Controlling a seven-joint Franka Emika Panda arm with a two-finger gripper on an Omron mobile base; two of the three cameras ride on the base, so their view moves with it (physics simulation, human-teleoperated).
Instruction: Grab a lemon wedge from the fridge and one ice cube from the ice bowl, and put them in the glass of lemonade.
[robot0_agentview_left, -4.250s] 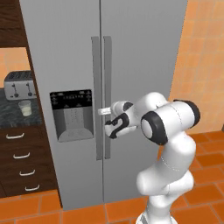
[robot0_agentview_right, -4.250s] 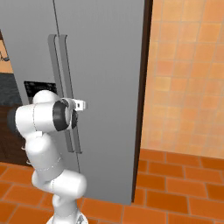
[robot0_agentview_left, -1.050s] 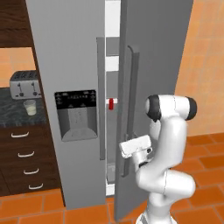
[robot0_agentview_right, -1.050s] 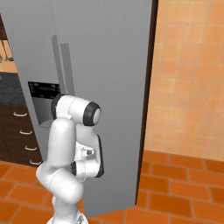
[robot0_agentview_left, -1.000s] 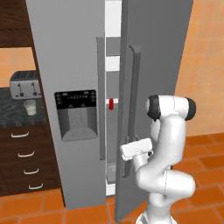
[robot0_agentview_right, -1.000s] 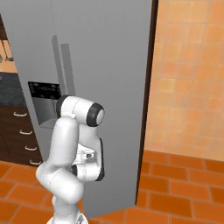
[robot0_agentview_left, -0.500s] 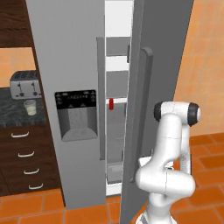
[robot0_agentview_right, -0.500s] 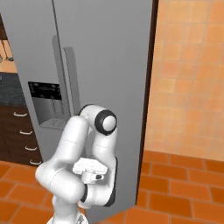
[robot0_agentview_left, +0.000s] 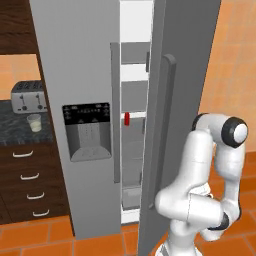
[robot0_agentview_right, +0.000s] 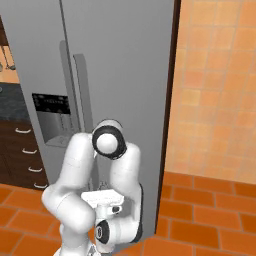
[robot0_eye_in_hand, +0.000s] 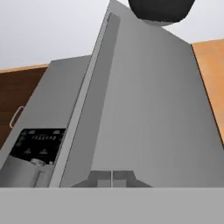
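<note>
Fridge (robot0_agentview_left: 80, 60) right door (robot0_agentview_left: 175, 100) standing part-open. Gripper (robot0_eye_in_hand: 112, 176) clenched, holding nothing, fingers low in front of door face. Gap not widening now. Lemon wedge not visible; small red item (robot0_agentview_left: 126, 118) on shelf, well above fingers. Glass (robot0_agentview_left: 34, 122) far left on counter.

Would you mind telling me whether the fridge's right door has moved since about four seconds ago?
Yes. The right door was shut flush beside the dispenser door; now it stands swung out, showing the shelves.

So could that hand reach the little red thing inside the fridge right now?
Probably not yet. The hand is shut, low and facing the outside of the fridge's part-open right door, which stands between it and the red item.
</note>
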